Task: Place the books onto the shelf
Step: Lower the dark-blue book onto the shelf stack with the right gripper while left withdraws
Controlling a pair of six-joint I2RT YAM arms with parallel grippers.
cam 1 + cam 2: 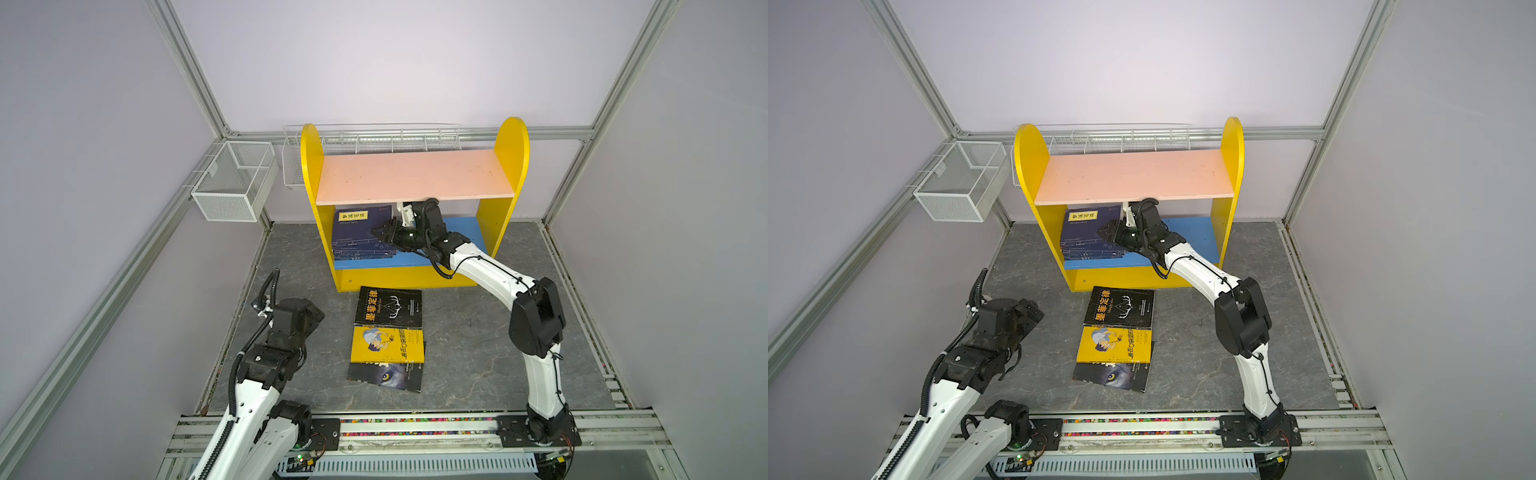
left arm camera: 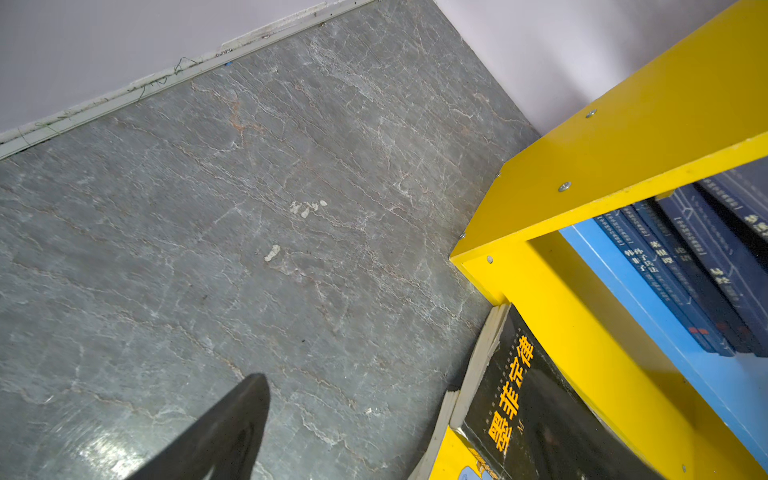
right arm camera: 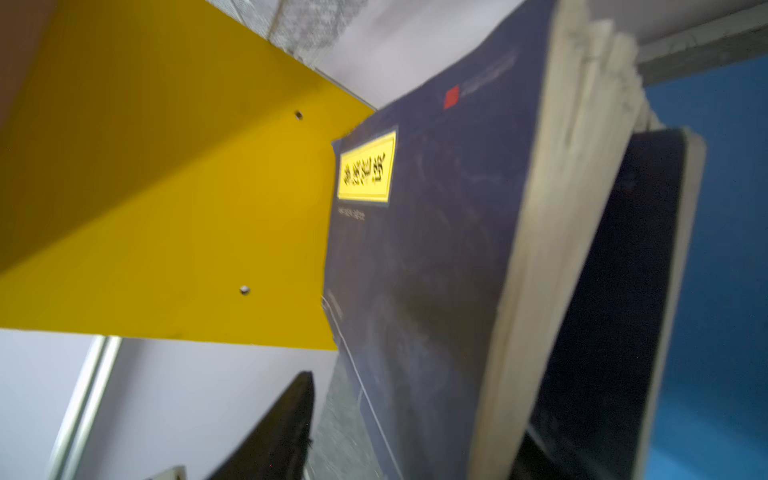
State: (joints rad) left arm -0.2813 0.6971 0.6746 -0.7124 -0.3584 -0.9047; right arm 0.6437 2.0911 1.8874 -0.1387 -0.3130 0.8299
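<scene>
we see the navy books (image 1: pixel 360 235) already in the shelf (image 1: pixel 505 174): lower tier, on the blue lower board (image 1: pixel 461 232), bunched at its left end against the left side panel (image 1: pixel 311 166). they sit tilted, not square; the front one shows its yellow title label (image 1: pixel 353 216) in both top views

three more books lie on the surface (image 1: pixel 478 353) just in front of the shelf, in an overlapping row running toward the arm bases: black book (image 1: pixel 388 305) nearest the shelf base, then yellow cartoon-cover book (image 1: pixel 386 345), then wolf-eye book (image 1: pixel 386 376). the yellow one lies over the wolf-eye cover, and the black one overlaps the yellow one's far edge

right end effector (image 1: pixel 380 232) is inside the lower tier under the pink upper board (image 1: pixel 415 176), up at the navy stack. jaws read as apart in the top views. the right wrist view is blurred: right finger (image 3: pixel 278 428) sits just beside the front navy cover, and we can't tell if it touches

left end effector (image 1: pixel 316 313) hovers above the surface left of the black book, apart from it and the shelf. jaws wide apart, nothing between them; the left wrist view shows one left finger (image 2: pixel 224 432) over the grey surface

white mesh basket (image 1: pixel 235 180) hangs on the left wall frame, and a long wire basket (image 1: pixel 374 137) runs behind the shelf top
</scene>
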